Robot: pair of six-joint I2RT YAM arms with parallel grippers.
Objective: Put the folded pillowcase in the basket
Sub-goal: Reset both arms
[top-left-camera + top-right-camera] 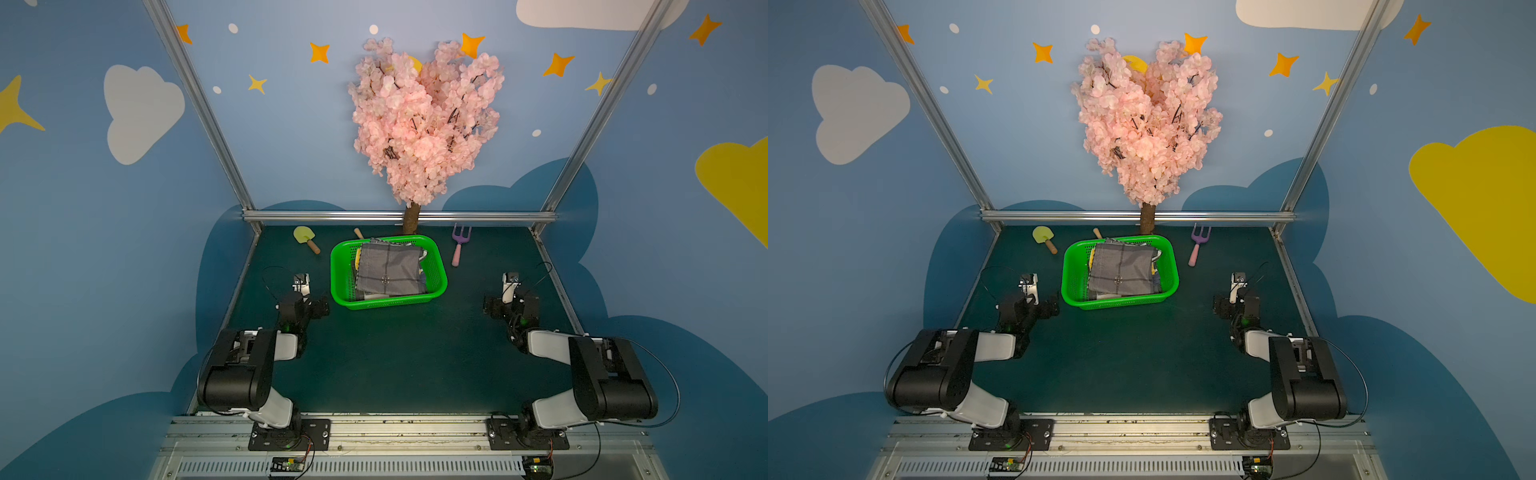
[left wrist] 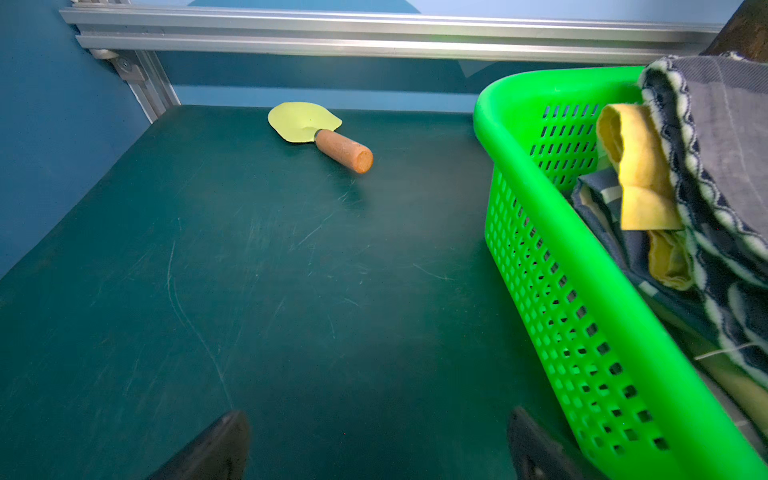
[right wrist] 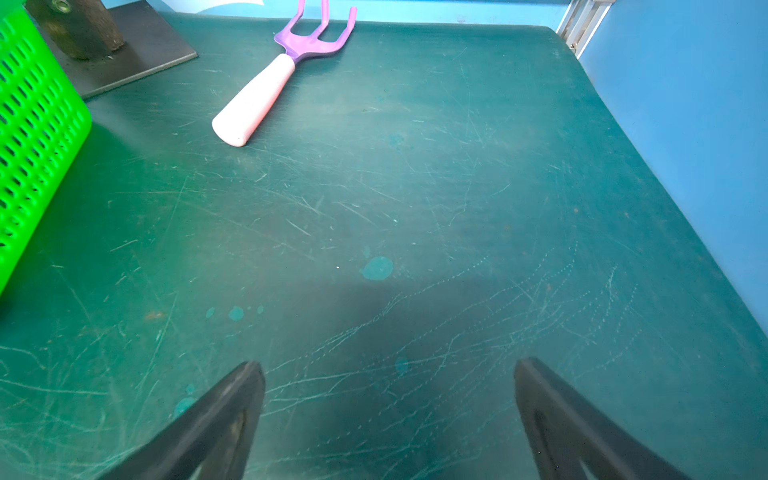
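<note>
Arms (image 1: pixel 249 361) (image 1: pixel 598 365) folded low, grippers (image 2: pixel 378 415) (image 3: pixel 388 363) agape.

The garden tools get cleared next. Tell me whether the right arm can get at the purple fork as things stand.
Probably yes. The purple fork lies flat on bare mat ahead of the open right gripper, with nothing between them. The green basket sits off to the side.

— What do we list?
— One basket (image 1: pixel 390 302): bright green, perforated, upright, toward the back of the table (image 1: pixel 395 365).
— And inside it?
— We log one folded pillowcase (image 1: pixel 388 270): grey, checked, flat atop other cloths (image 2: pixel 706 249).
</note>
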